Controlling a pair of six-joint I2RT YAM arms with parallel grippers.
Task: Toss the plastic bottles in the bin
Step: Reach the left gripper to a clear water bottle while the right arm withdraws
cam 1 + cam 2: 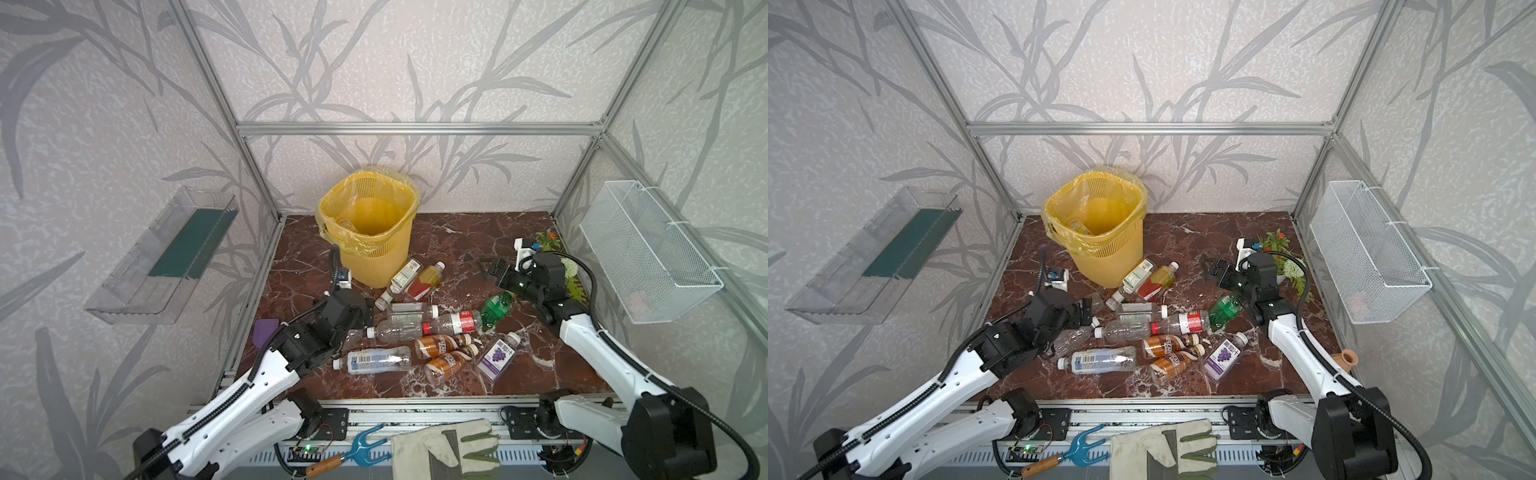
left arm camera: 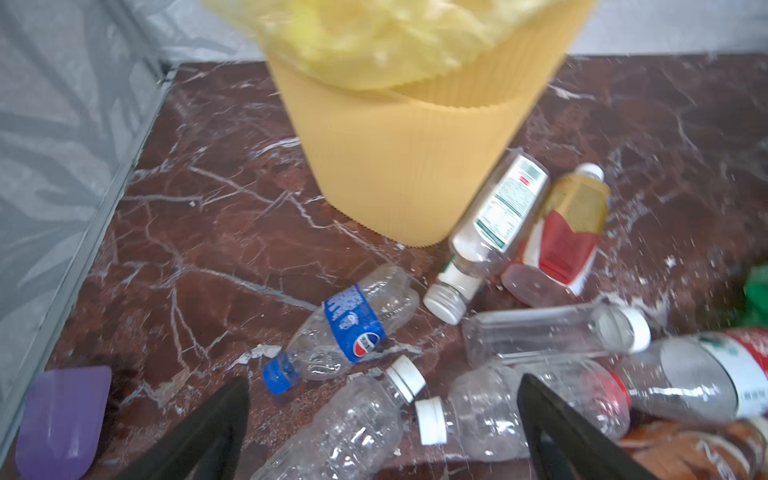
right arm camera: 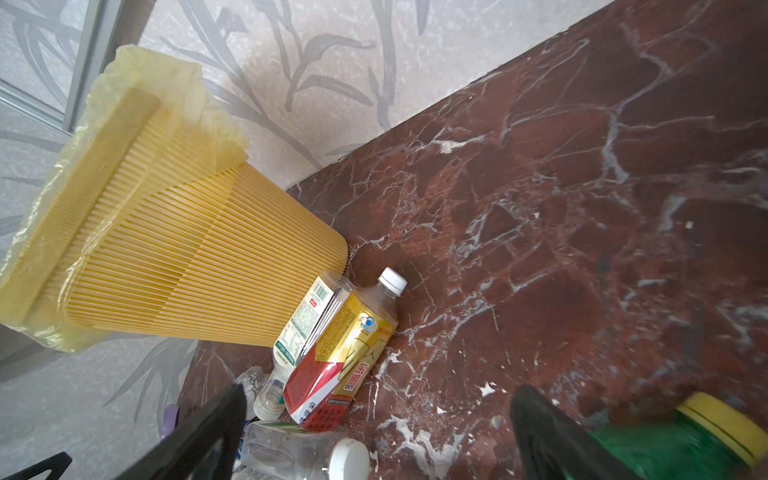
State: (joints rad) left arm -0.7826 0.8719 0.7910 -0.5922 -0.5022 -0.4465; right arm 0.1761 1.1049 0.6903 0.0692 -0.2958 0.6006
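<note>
The yellow bin (image 1: 374, 266) (image 1: 1104, 266) stands at the back of the marble floor with its bag liner folded over the rim. Several plastic bottles (image 1: 415, 328) lie in a heap in front of it, among them a yellow-and-red one (image 3: 345, 353), a green one (image 1: 496, 309) and a purple-labelled one (image 1: 496, 355). My left gripper (image 1: 366, 313) (image 2: 384, 384) hangs open low over the heap's left end, straddling a crumpled clear bottle (image 2: 345, 428). A blue-labelled bottle (image 2: 353, 324) lies just beyond. My right gripper (image 1: 488, 270) (image 3: 380, 392) is open and empty above bare floor, right of the heap.
A purple scoop (image 1: 264, 332) lies by the left wall. A plant (image 1: 548, 241) sits in the back right corner. A clear tray (image 1: 166, 257) hangs on the left wall and a white wire basket (image 1: 648, 253) on the right. A glove (image 1: 444, 449) and a blue hand rake (image 1: 365, 446) lie on the front rail.
</note>
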